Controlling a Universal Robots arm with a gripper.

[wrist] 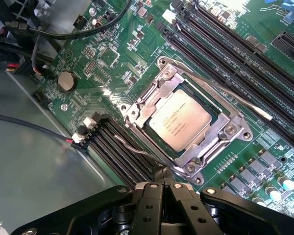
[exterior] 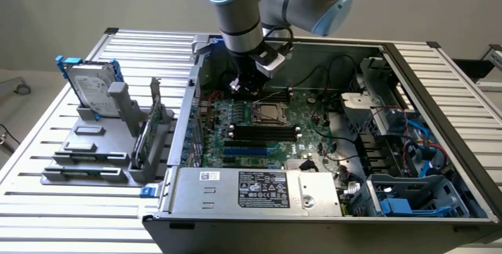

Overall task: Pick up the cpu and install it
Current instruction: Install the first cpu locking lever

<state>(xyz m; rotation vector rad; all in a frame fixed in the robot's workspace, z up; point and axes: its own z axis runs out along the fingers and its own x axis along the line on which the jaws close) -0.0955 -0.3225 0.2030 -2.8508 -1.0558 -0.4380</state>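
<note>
Inside the open grey computer case [exterior: 439, 77], the small flat square cpu [wrist: 180, 119] with its silvery-grey metal top already lies in the square metal-framed socket [wrist: 232, 132] of the green motherboard [wrist: 112, 63]. The placing looks done; whether the socket's thin wire lever [wrist: 235, 95] is fully latched I cannot tell. The black gripper [wrist: 162, 172] hangs just beside the socket frame, its 2 fingers pressed together and holding nothing. The chip's lid is smooth and matte, the frame bright stamped steel with screws at its corners.

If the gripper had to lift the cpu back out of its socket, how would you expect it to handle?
The cpu looks thin, flat and rigid, so probably light and unbending. Its smooth metal top may be slippery, and it sits recessed in the metal socket frame, leaving little edge to grasp.
</note>
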